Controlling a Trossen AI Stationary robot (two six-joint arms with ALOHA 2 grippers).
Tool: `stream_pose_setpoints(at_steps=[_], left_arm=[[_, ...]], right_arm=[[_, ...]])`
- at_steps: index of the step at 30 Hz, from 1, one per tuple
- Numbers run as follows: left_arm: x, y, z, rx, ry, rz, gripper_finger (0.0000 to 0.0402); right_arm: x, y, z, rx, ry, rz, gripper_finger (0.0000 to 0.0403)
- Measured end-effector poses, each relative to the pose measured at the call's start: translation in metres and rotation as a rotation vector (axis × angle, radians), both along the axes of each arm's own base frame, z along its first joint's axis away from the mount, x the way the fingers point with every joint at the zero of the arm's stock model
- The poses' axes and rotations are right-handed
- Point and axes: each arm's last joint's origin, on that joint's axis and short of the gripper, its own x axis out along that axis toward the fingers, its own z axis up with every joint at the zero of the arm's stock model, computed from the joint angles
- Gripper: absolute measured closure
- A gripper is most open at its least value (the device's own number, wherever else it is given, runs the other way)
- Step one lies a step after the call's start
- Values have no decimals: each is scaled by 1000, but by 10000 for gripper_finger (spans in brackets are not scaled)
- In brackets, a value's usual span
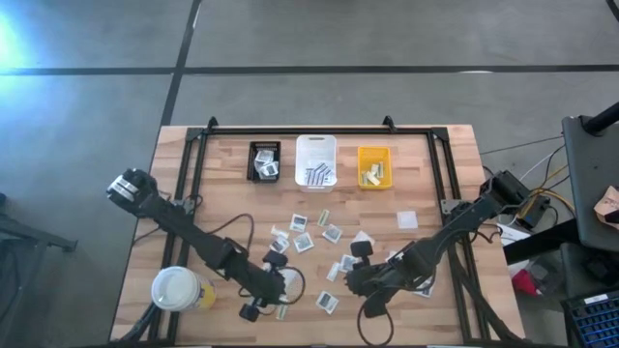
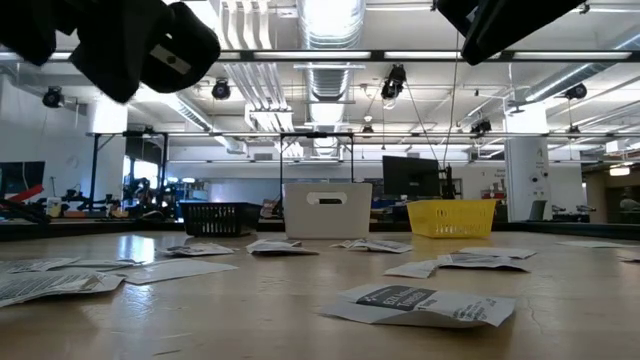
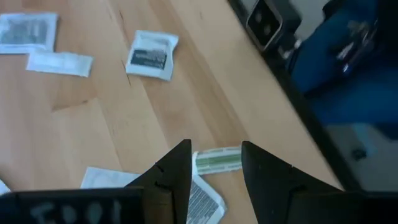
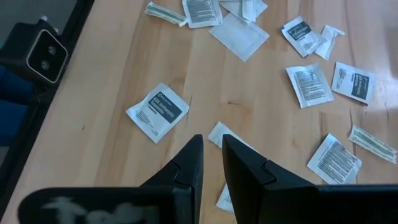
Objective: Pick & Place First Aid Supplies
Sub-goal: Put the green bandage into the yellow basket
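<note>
Many first aid packets [image 1: 319,237] lie scattered flat on the middle of the table: white squares with dark print, plain white ones and pale yellow-green strips. My left gripper [image 3: 214,149] is open and hovers near the table's near edge, its fingers on either side of a yellow-green strip [image 3: 217,160] lying below them. My right gripper [image 4: 212,142] stands to its right, raised, with only a narrow gap between its fingers, over a white packet [image 4: 219,133]. A dark-printed square [image 4: 158,110] lies between the two grippers. In the low view both arms hang above the tabletop.
Three small bins stand in a row at the far edge: black [image 1: 264,160], white [image 1: 316,159] and yellow [image 1: 374,166], each holding packets. A large white-lidded cup [image 1: 176,288] stands at the near left, beside the left arm. A dark frame [image 1: 319,130] borders the table.
</note>
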Motion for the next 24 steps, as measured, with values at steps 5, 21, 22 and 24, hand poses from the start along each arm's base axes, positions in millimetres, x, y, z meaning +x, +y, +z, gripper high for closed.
stream_pose_setpoints(at_steps=[5,21,22,24], left_arm=[[13,-9,-8,57,77,-28,268],[36,-21,-33,116,176,-76,268],[36,-20,-35,124,179,-74,268],[38,-19,-37,138,178,-79,268]], right_arm=[[-2,-1,-1,-13,19,1,346],[-3,-2,-3,-27,38,1,346],[-3,-2,-3,-26,38,1,346],[-3,-2,-3,-27,38,1,346]])
